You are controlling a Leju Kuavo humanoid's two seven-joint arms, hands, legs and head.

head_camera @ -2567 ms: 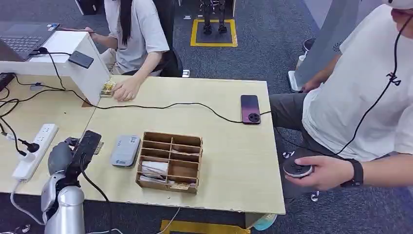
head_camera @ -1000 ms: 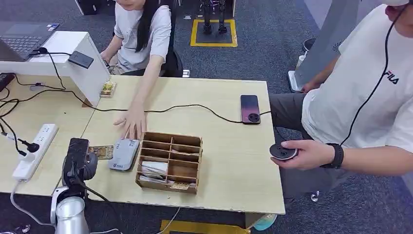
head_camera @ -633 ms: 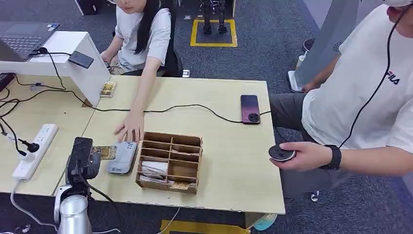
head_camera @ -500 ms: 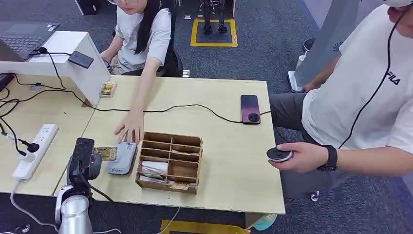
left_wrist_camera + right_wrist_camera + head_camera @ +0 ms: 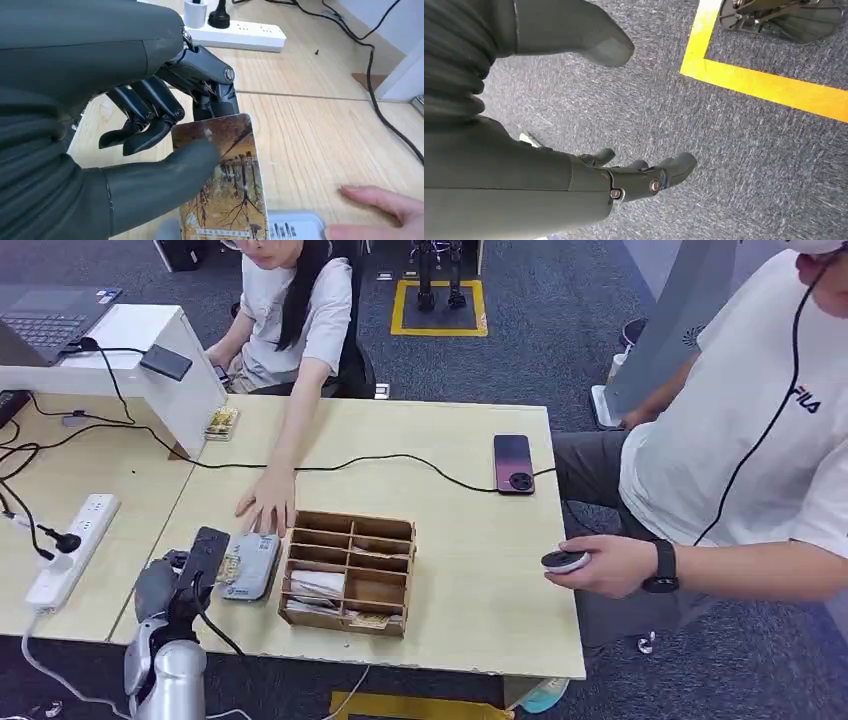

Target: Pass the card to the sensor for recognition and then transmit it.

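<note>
- One desk [image 5: 480,590] carries one wooden compartment box [image 5: 347,572], papers lying in its near compartments.
- One grey sensor [image 5: 250,565] sits at the box's 9 o'clock; a person's hand [image 5: 268,502] rests at the sensor's 12 o'clock.
- Left hand [image 5: 185,575]: fingers [image 5: 145,135] and thumb pinch one card [image 5: 227,185] over the sensor.
- Right hand [image 5: 589,180] hangs above carpet, fingers released.
</note>
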